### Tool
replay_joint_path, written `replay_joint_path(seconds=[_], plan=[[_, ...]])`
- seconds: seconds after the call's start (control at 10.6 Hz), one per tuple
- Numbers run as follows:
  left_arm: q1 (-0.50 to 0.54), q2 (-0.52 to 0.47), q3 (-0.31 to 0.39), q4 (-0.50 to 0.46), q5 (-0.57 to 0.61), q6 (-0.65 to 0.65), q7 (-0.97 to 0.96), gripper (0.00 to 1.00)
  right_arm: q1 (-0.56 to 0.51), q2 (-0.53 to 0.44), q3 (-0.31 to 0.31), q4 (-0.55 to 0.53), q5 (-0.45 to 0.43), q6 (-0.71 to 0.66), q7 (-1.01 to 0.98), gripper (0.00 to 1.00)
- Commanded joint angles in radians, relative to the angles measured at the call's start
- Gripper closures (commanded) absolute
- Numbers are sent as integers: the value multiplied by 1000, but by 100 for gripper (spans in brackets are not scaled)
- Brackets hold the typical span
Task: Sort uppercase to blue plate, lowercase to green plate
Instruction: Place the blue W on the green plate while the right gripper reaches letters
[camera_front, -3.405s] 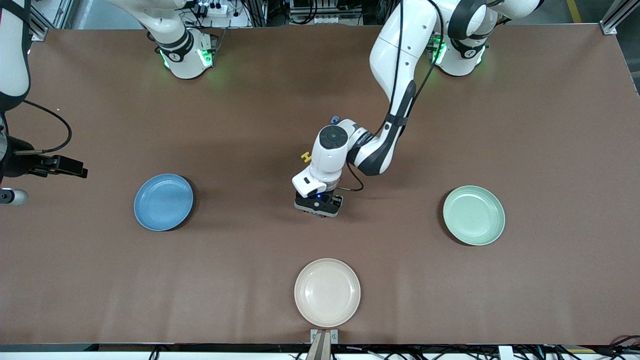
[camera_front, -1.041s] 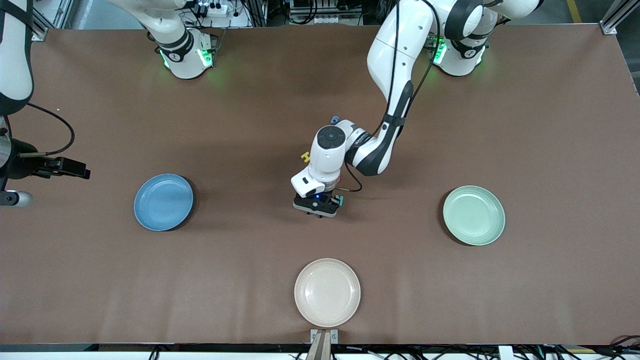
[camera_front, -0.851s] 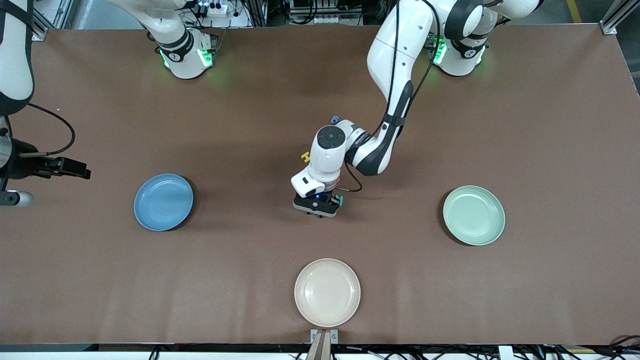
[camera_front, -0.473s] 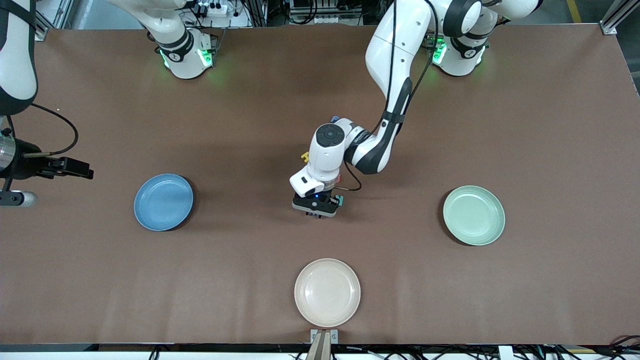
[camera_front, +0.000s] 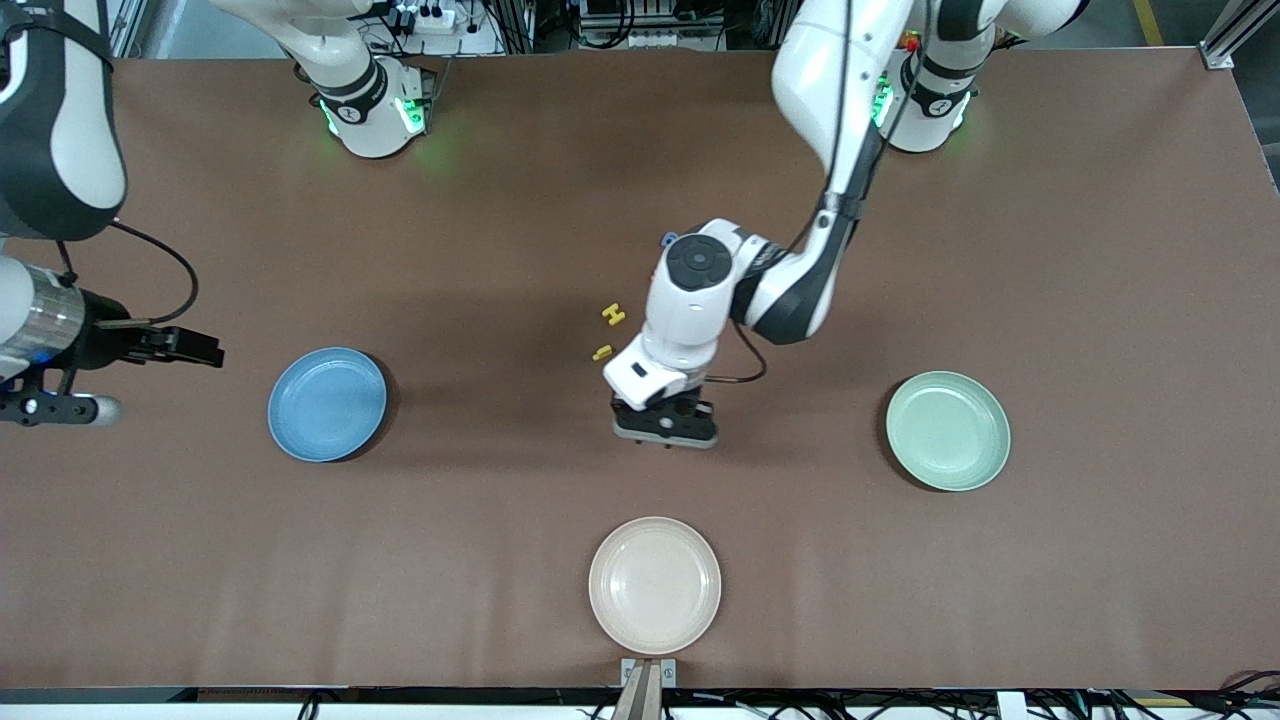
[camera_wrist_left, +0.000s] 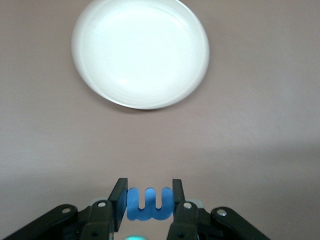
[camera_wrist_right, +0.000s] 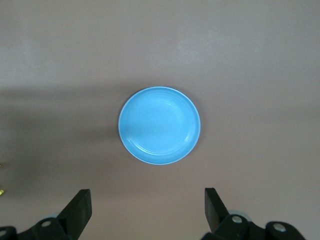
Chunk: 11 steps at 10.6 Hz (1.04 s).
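My left gripper (camera_front: 667, 428) hangs over the bare table between the yellow letters and the cream plate. It is shut on a blue three-pronged lowercase letter (camera_wrist_left: 148, 204), held flat between its fingers (camera_wrist_left: 118, 201); the hand hides this letter in the front view. A yellow uppercase H (camera_front: 613, 314) and a small yellow lowercase i (camera_front: 602, 352) lie on the table beside that arm's wrist. Another blue letter (camera_front: 668, 239) peeks out by the wrist. My right gripper (camera_front: 195, 347) is open and empty, up beside the blue plate (camera_front: 327, 404), which its wrist view also shows as the blue plate (camera_wrist_right: 159, 125). The green plate (camera_front: 947, 430) is empty.
A cream plate (camera_front: 654, 585) sits near the table's front edge, and the left wrist view shows this cream plate (camera_wrist_left: 140, 50) ahead of the held letter. The left arm's elbow and forearm (camera_front: 800, 280) stretch over the table's middle.
The left gripper has risen and shifted toward the green plate with the blue letter, uncovering the yellow i. The right arm has drifted a little toward the blue plate.
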Motion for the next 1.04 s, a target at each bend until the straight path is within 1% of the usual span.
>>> replay_joint_path(seconds=[0.0,0.19,0.28,0.38,0.47,0.57,0.66,0.76,0.95], plan=[[116,-127,-1,-40,-13,-149,25,100,59,32,3,6,1,48,80,0],[254,-180,-27,-40,-24,-337,121,100,132,72,3,11,2,88,155,0],[337,-196,-70,-42,-12,-401,175,100,172,90,3,12,4,112,199,0],[397,-202,-79,-56,-11,-457,256,100,212,112,3,14,16,137,250,0],[452,-201,-78,-95,-8,-490,376,100,249,139,3,17,48,168,300,0],[509,-190,-78,-144,14,-483,480,100,289,168,3,19,76,203,342,0],[544,-150,-76,-160,27,-469,537,100,336,190,3,20,78,243,391,0],[544,-132,-73,-189,39,-461,536,100,379,210,3,22,76,273,441,0],[543,-130,-53,-284,42,-365,541,100,465,269,3,40,76,320,569,0]])
